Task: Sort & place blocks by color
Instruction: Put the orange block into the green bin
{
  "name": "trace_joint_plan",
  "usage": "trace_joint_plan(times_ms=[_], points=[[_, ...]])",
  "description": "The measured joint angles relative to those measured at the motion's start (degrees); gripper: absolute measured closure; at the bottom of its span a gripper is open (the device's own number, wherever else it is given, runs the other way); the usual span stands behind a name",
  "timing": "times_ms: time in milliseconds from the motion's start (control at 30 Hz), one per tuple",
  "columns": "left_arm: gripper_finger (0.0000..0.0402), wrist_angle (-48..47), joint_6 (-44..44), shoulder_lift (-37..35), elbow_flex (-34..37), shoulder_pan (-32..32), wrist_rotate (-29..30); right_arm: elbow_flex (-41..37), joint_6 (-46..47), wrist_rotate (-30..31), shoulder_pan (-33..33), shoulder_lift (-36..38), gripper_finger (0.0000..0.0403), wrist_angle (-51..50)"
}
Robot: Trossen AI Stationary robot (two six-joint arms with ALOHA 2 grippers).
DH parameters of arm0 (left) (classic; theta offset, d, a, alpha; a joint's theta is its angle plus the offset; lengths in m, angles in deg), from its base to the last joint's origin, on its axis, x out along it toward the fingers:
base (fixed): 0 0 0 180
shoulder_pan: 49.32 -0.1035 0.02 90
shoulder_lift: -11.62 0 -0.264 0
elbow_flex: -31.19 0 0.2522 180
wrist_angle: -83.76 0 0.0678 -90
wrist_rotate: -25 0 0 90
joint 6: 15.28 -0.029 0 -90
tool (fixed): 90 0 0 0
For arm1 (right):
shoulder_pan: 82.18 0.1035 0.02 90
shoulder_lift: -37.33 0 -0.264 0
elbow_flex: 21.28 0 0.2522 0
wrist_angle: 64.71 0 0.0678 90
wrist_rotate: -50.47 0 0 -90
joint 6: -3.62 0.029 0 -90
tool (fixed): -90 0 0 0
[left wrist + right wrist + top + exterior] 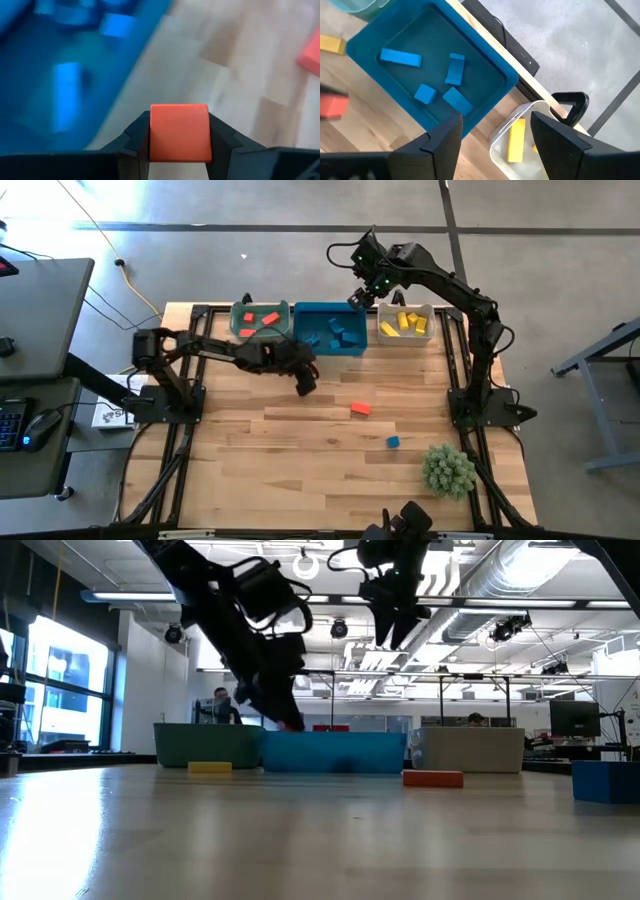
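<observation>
Red block [179,132] is sitting clamped between the two fingers of the left gripper [304,385], which is hovering just in front of the blue bin [330,328], toward the middle of the bench. Right gripper [362,298] is hanging over the far edge, between the blue bin and the clear bin [404,325], with its fingers spread wide and nothing between them.

Three bins are standing in a row along the far edge. The green bin [260,320], nearest the far-left corner, is holding red blocks [266,318]. The blue bin is holding four blue blocks [449,70]. The clear bin, toward the far-right corner, is holding yellow blocks [405,323].

Loose pieces are lying on the bare wood: a second red block [360,408] near the centre, a blue cube [393,442] nearer the front-right, and a yellow block [209,768] showing in the low view in front of the green bin. A spiky green ball [448,470] is resting near the front-right corner.
</observation>
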Motion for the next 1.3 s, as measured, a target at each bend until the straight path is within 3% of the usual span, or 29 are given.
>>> trace_joint_plan(times_ms=[233,467,833,1300], points=[[0.0296,-2.0,1.4,-5.7,-0.1,-7.1,5.6,0.0,-5.2,-0.8,-0.1,0.0,0.0179,2.3],[0.0296,-8.0,1.7,-9.8,-0.1,-16.7,10.5,0.0,-9.5,-5.8,-0.1,0.0,0.0179,7.3],[0.0296,-17.6,4.1,-9.8,-0.1,-30.4,7.6,0.0,-11.7,-6.3,-0.1,0.0,0.0179,8.7],[0.0292,-18.7,1.0,-9.8,-0.1,-38.8,0.5,0.0,-5.0,-6.4,-0.1,0.0,0.0179,11.5]])
